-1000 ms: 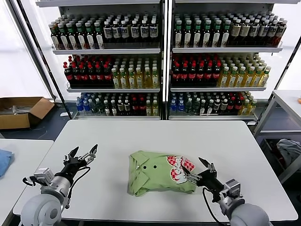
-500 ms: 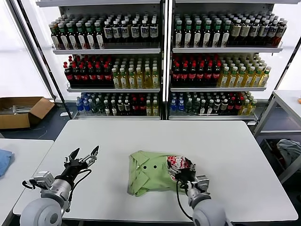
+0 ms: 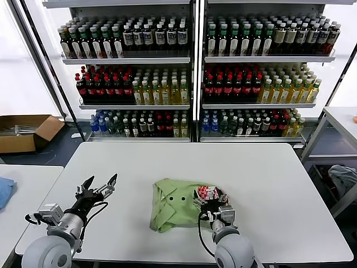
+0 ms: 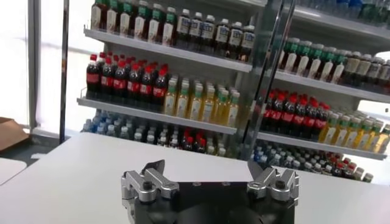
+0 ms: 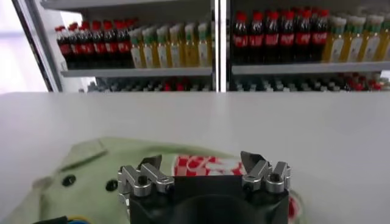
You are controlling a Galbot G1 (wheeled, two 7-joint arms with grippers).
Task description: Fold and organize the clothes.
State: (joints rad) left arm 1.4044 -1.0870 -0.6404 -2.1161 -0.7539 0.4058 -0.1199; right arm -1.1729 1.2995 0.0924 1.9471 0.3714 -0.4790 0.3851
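The green shirt [image 3: 179,204] lies folded into a compact bundle on the white desk [image 3: 268,178], near the front edge and slightly right of centre, with its collar and two dark buttons facing up and the red-and-white checkered print [image 3: 207,194] at its right end. The right gripper [image 3: 210,202] is positioned over that right end, directly above the print, with its fingers spread apart; the head view does not show whether the fingers touch the fabric. The right wrist view supplies detail the head view lacks: the right gripper [image 5: 203,163] stands with both jaws wide and nothing between them, the checkered print [image 5: 204,164] visible in the gap, and the shirt [image 5: 91,167] extending to one side with its buttons showing. The left gripper [image 3: 99,185] is held above bare desk well to the left of the shirt, fingers spread apart and holding nothing. The left wrist view confirms the left gripper [image 4: 209,173] is wide apart and looks over the desk [image 4: 73,176] toward the shelves of bottles [image 4: 177,91]; the shirt does not appear there. The head view shows a cardboard box [image 3: 25,131] on the floor at far left and a blue cloth [image 3: 4,190] on a neighbouring desk.
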